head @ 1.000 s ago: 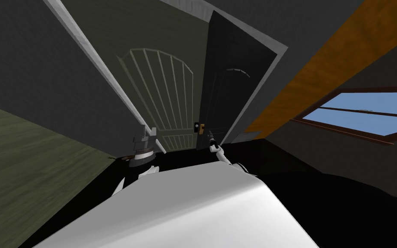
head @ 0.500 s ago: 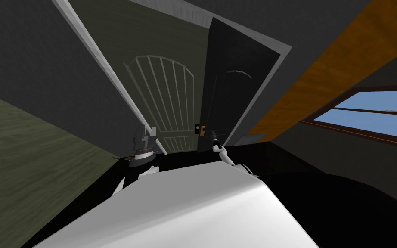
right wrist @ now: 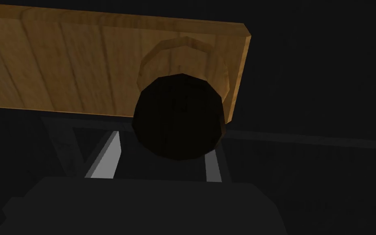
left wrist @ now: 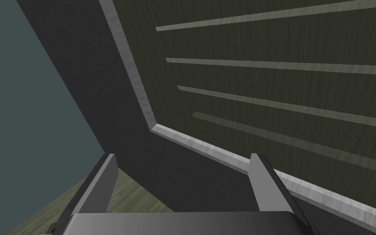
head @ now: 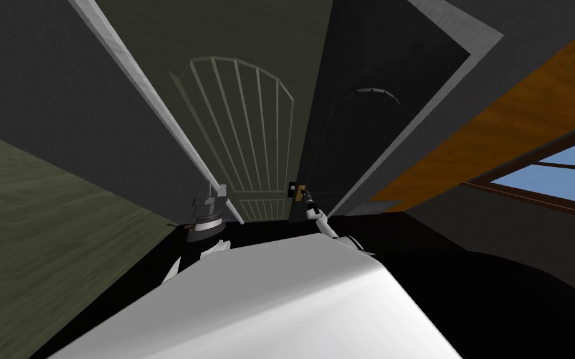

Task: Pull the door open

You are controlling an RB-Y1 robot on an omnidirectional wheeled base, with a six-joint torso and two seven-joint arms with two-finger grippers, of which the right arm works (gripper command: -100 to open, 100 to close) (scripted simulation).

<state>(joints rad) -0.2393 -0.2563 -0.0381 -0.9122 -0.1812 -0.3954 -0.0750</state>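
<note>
Dark knob (right wrist: 179,116) on a wooden plate (right wrist: 60,65) sits at the edge of the black door (head: 355,124), just right of an olive door (head: 249,124). The right gripper (head: 307,201) is at the knob, its fingers (right wrist: 105,159) still open and not closed on it, only the right one's tip hidden behind it. The left gripper (left wrist: 182,157), left of the olive door by its pale frame (left wrist: 136,81), has its fingers spread wide and holds nothing

Your left gripper (left wrist: 182,157), two thin light grey blades on a dark box, is holding them wide apart; your right gripper (head: 305,196) is pointing forward.
</note>
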